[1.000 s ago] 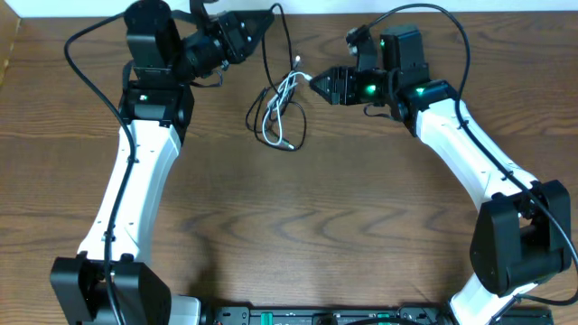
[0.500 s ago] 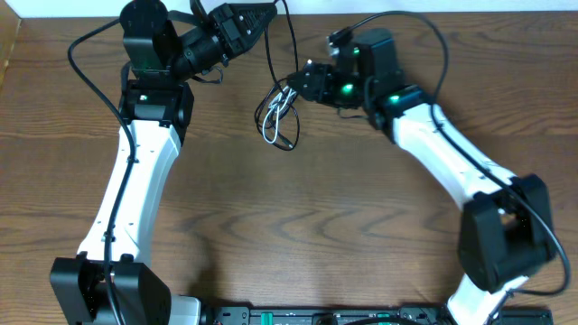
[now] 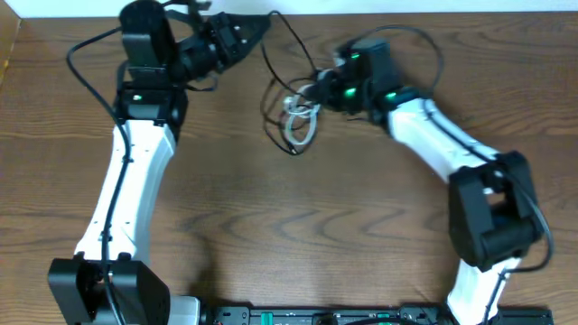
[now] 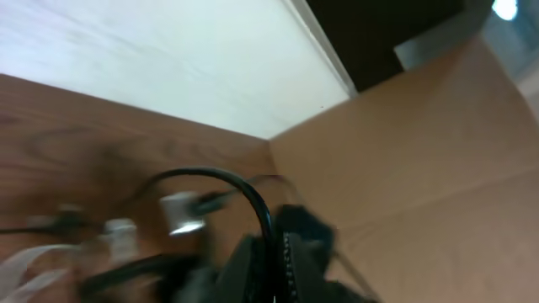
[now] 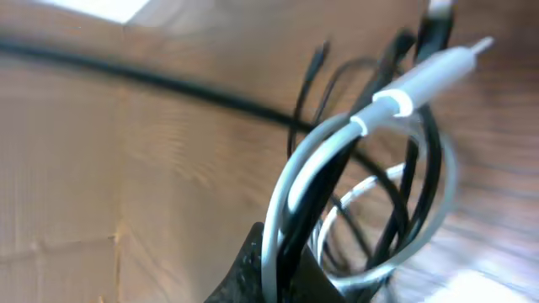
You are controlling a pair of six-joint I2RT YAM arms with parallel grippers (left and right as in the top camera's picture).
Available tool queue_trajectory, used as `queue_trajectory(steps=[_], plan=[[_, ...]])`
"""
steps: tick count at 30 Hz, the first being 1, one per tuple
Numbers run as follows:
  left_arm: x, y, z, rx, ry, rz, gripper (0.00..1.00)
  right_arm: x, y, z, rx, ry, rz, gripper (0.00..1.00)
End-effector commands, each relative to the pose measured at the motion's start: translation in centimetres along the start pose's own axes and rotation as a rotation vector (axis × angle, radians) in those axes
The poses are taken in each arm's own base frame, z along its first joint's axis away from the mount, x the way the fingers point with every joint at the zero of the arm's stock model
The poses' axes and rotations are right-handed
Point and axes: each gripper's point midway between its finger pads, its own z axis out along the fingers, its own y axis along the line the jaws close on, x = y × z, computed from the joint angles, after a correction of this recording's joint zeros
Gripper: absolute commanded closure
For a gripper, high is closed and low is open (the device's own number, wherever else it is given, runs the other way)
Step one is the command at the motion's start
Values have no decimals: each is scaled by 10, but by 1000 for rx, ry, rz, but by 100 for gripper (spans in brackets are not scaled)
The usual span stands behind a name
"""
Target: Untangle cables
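Brown wooden table [image 3: 271,235], pale wall beyond far edge. Right gripper [image 3: 318,91] pinched tight on bundle [image 3: 297,124]: white cord [image 5: 295,181] and black loops squeezed together between jaws. Left gripper [image 3: 260,22] clamped on black cord [image 4: 244,181] near far table edge. Judgement: early stage. Both grips set, loops not yet separated, pulling apart remains.
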Motion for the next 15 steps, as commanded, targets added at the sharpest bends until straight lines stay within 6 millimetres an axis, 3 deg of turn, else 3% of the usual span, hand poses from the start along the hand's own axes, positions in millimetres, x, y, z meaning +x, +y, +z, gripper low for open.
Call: queue_trajectory(steps=[1,3,4,7,12,15], plan=[[-34,6,-32,-42,-97,77,92,-43,-23,-71,132,-134,-35,99],[-42,9,-40,-52,-124,83,93,-45,-52,-88,185,-115,11,99],[-51,9,-49,-55,-152,99,93,-44,-83,-100,250,-89,62,99],[-58,1,-58,-49,-182,129,93,-39,-123,-116,336,-62,123,99],[-59,-18,-67,-32,-202,165,93,-33,-164,-131,490,-57,171,99],[-64,-42,-77,0,-238,233,93,-33,-182,-139,576,-71,185,99]])
